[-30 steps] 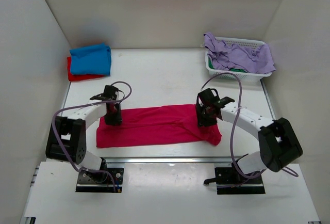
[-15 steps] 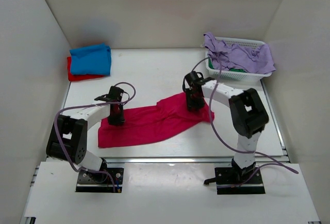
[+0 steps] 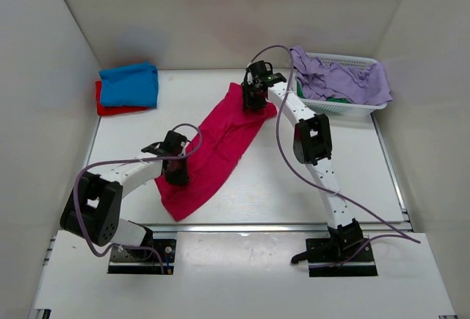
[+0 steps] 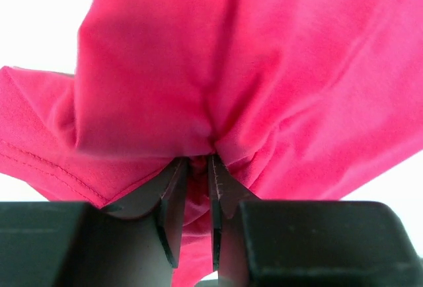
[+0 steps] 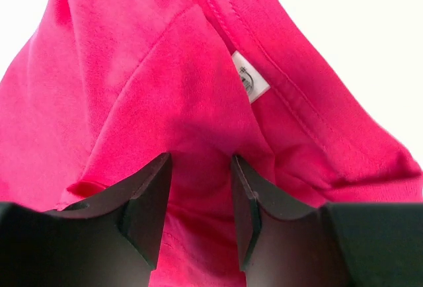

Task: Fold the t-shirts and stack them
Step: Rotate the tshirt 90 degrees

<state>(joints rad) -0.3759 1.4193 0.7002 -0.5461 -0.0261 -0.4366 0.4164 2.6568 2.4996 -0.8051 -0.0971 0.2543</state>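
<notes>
At the far left corner of the table (image 3: 345, 179) a folded blue shirt (image 3: 129, 84) was noted lying on a red shirt (image 3: 109, 107), the two squared up as a small stack; that part of the job was judged done. Nearer and to the right, the left gripper (image 3: 176, 174) was seen set down on the near-left end of the crimson-pink shirt (image 3: 217, 146); in its wrist view the left gripper (image 4: 197, 188) was closed down narrow with a pinch of the pink cloth bunched between the fingers. The crimson-pink shirt was found spread across the middle of the table, creased and doubled on itself but not folded into a packet. Its long axis was laid on a diagonal, from the near-left by the front edge up to the far-right toward the basket. The right gripper (image 3: 255, 98) was placed at that far end; in its wrist view the right gripper (image 5: 200, 168) was part open over the cloth just below the white neck label (image 5: 250, 77), so the collar end was taken to point away and to the right, the hem toward the near-left. Folding and stacking of this shirt were judged outstanding. At the far right, lilac cloth (image 3: 341, 78) was heaped in the white basket (image 3: 334, 108), well apart from the stack, apparently waiting.
</notes>
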